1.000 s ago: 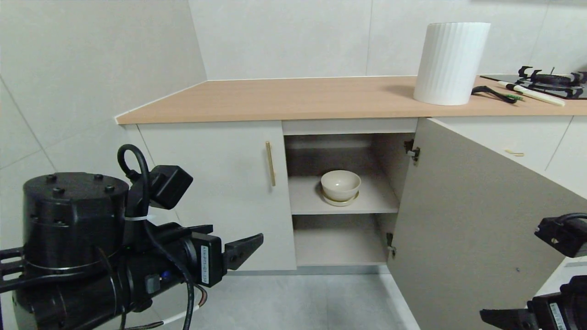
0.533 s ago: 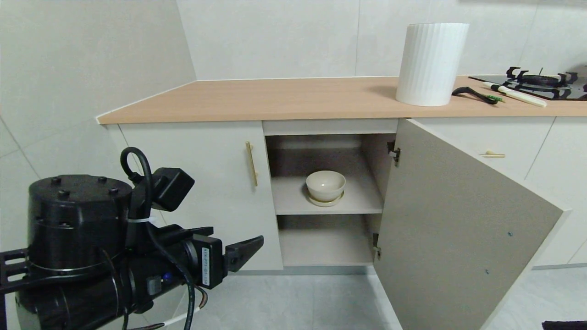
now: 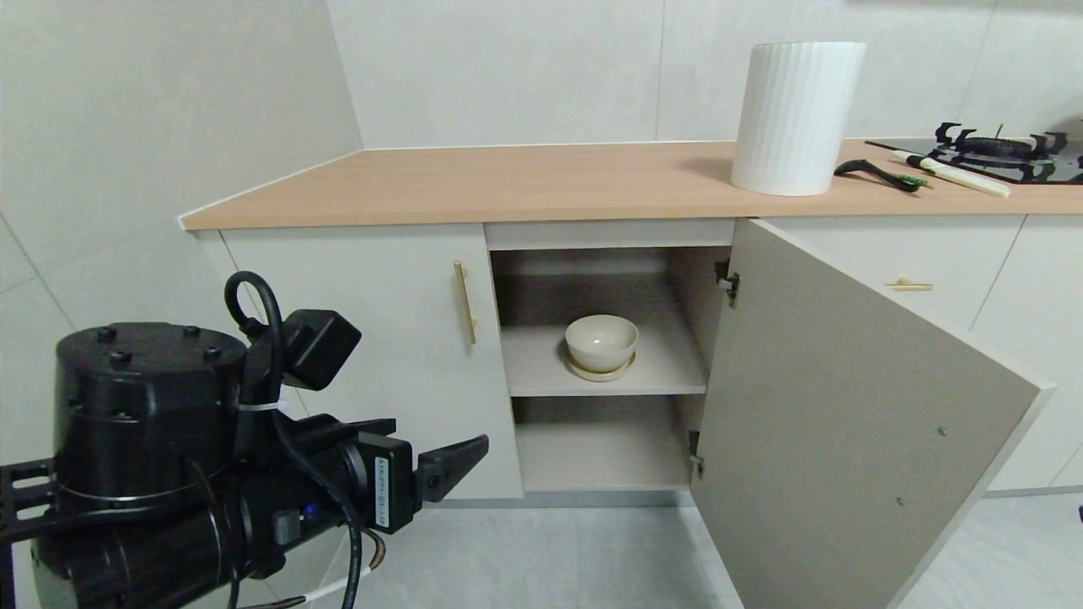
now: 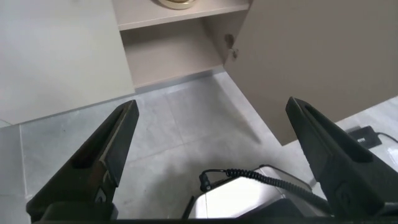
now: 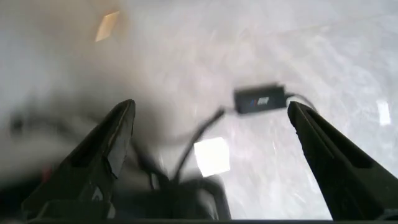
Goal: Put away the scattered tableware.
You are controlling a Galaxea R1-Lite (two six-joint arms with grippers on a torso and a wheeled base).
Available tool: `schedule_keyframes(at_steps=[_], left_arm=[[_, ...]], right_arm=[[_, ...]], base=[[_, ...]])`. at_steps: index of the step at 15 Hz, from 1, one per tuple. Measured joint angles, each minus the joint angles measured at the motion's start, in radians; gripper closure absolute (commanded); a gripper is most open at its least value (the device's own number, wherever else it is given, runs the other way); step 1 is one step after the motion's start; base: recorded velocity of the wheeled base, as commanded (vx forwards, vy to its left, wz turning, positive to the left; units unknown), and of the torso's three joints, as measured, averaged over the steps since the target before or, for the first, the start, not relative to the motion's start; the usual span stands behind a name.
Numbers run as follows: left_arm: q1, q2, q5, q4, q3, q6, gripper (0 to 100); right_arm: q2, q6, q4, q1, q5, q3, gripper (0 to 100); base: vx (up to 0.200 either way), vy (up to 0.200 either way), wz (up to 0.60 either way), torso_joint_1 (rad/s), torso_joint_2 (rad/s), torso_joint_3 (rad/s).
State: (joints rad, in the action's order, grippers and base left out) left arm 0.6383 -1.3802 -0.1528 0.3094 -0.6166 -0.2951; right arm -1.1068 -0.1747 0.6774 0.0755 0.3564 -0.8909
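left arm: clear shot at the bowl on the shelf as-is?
Probably yes: the cabinet door is swung wide to the right, and nothing stands between the open left gripper and the bowl.

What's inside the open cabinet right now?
In the cabinet, a cream bowl sits on a small saucer on the upper shelf. The lower shelf shows only bare board. Anything behind the closed left door is covered.

The countertop (image 3: 525, 182) has a matt wood-grain face. The open cabinet door (image 3: 846, 406) looks smooth and matt, and the shut door's handle (image 3: 459, 302) is brass-toned metal. The bowl (image 3: 601, 341) looks like glazed ceramic with a soft sheen. The ribbed white cylinder (image 3: 795, 118) is matt. The floor tiles (image 3: 550, 558) are smooth.
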Motion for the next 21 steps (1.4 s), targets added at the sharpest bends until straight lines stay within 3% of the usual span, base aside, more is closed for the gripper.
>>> schedule_keyframes(at_steps=[3,7,12,18,21], left_arm=[[-0.003,0.000,0.000,0.001,-0.004,-0.001,0],[-0.022,0.003,0.000,0.039,-0.003,0.000,0],[-0.026,0.012,0.001,0.041,0.001,-0.001,0],[-0.028,0.014,-0.001,0.043,0.001,-0.002,0],[-0.042,0.021,-0.002,0.079,0.010,-0.001,0]], right_arm=[[-0.092,0.011,-0.233,-0.103,-0.045,0.065,0],[-0.184,0.007,-0.314,-0.159,-0.212,0.098,0],[-0.237,0.003,-0.482,-0.163,-0.274,0.141,0],[-0.253,-0.072,-0.570,-0.077,-0.315,0.199,0],[-0.265,-0.123,-0.590,0.069,-0.314,0.201,0]], base=[[0.000,0.000,0.00,0.000,0.00,0.000],[0.000,0.000,0.00,0.000,0.00,0.000],[0.000,0.000,0.00,0.000,0.00,0.000],[0.000,0.000,0.00,0.000,0.00,0.000],[0.000,0.000,0.00,0.000,0.00,0.000]])
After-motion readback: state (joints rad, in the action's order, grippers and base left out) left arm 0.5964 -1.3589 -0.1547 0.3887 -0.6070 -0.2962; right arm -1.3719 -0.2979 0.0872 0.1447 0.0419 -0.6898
